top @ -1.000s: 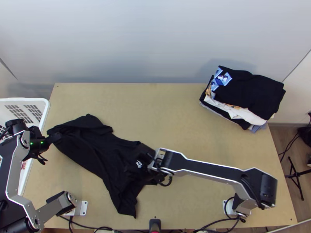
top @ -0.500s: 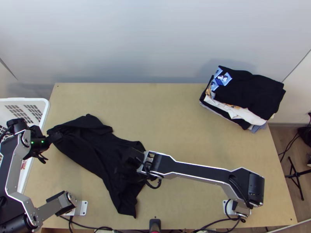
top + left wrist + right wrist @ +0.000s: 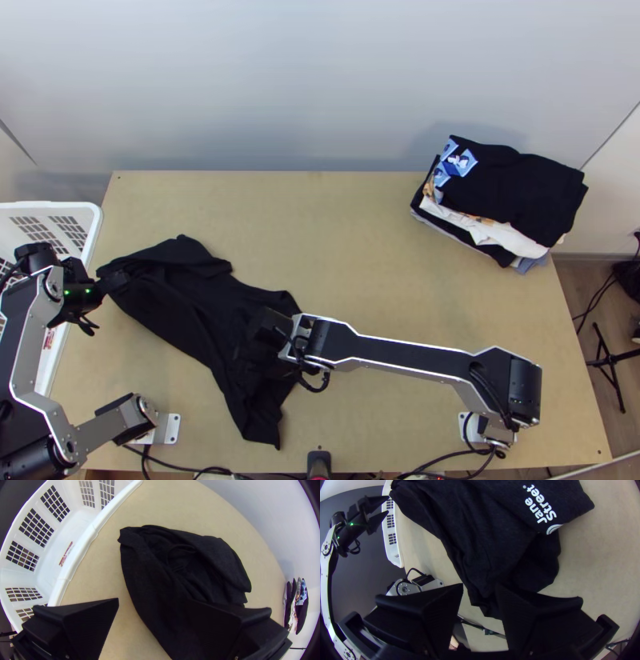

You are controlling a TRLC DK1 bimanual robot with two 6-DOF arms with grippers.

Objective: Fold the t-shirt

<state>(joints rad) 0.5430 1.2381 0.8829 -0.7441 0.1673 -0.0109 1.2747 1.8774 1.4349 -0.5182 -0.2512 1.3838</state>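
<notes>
Left of the black t-shirt we see the white basket, just beside it. Our left gripper is at the shirt's left end, its jaws wide apart with nothing pinched between them. The shirt lies rumpled and slantwise on the table, unevenly spread. Above its right part we have our right gripper, jaws moderately parted and holding nothing. Well apart from the shirt, to its far right, sits a clothes stack.
</notes>
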